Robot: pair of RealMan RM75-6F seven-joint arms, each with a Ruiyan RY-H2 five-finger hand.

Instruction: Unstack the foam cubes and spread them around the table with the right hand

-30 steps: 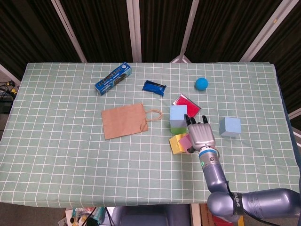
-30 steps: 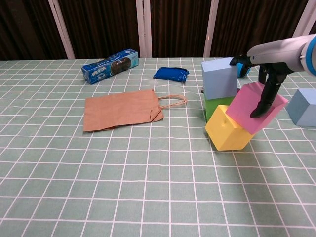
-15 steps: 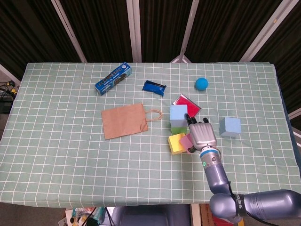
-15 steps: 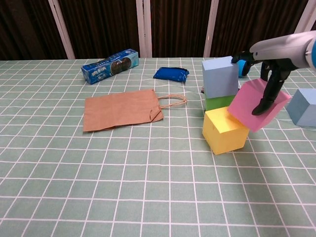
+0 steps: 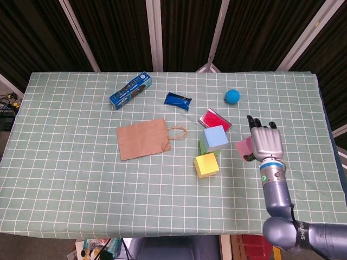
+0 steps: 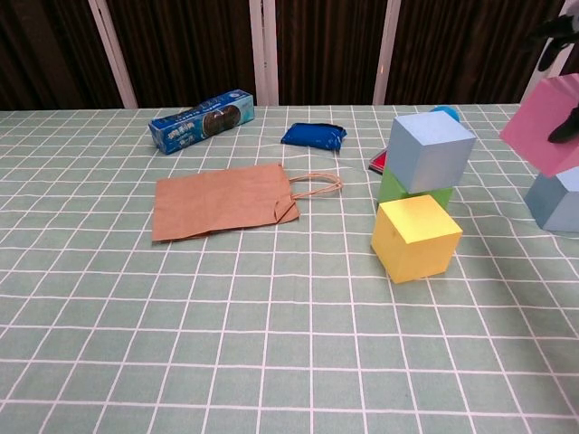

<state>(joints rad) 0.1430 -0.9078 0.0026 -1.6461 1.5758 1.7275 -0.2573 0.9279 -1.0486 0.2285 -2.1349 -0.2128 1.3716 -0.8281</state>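
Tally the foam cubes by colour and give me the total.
Light blue: 2, one on the green cube, one at the right edge
Green: 1
Yellow: 1
Pink: 1, held in the right hand
Total: 5

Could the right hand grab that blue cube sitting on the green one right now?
Probably not yet: the right hand is holding the pink cube. Otherwise the blue cube on the green cube stands uncovered.

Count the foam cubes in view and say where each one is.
5. The yellow cube is on the table, a light blue cube sits on the green cube, the right hand holds the pink cube aloft, and another light blue cube is far right.
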